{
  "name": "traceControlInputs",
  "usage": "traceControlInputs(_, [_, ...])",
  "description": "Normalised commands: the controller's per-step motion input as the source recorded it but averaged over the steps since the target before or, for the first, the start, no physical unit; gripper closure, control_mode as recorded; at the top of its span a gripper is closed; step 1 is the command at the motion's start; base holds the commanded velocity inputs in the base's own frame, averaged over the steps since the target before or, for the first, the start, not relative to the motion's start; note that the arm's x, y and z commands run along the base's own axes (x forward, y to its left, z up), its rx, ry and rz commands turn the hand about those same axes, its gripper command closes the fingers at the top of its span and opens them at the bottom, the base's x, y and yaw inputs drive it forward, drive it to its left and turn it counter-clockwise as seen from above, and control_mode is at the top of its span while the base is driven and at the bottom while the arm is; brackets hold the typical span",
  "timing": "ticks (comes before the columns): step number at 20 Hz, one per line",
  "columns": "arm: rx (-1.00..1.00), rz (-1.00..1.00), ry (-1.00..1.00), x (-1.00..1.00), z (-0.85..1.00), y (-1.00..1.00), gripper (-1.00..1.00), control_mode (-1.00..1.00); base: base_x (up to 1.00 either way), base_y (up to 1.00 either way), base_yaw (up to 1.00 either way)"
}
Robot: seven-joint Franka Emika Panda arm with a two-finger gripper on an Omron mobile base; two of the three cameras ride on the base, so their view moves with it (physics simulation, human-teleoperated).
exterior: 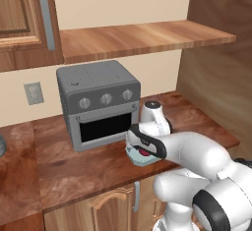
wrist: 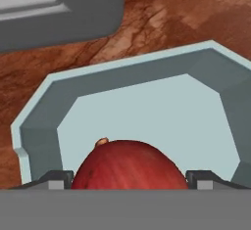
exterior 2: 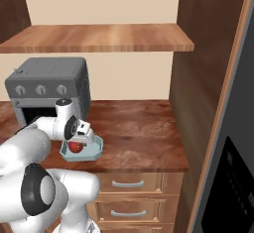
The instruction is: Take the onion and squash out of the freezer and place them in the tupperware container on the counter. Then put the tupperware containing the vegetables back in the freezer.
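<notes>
Onion first: you have the small, shiny round red onion (wrist: 128, 164) sitting inside the shallow pale blue-green tupperware container (wrist: 44, 111), which rests on the reddish-brown wood-grain worktop (exterior 2: 144, 128) just in front of the grey toaster oven (exterior: 98, 102). Your jaws stand wide either side of the onion (not squeezing it, as far as I can judge). This looks like the release step. Next, lift the hand straight up clear of the rim, then go for the squash.

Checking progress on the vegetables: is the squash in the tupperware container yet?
No, the hand view shows the tupperware container holding the red onion and otherwise bare pale floor, no green squash.
</notes>
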Motion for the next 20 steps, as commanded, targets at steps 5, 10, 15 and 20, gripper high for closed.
traceControlInputs(5, [0.0,0.0,-0.04,0.03,0.0,0.0,-1.0,-1.0,0.0,0.0,0.0])
traceControlInputs(10, [0.02,0.0,-0.07,0.0,0.11,0.0,-1.0,-1.0,0.0,0.0,0.0])
traceControlInputs(15, [0.06,0.0,-0.18,-0.3,0.61,-0.02,-1.0,-1.0,0.0,0.0,0.0])
traceControlInputs(20, [0.06,-0.01,-0.18,-0.87,0.95,-0.2,-1.0,-1.0,0.0,0.0,0.0])
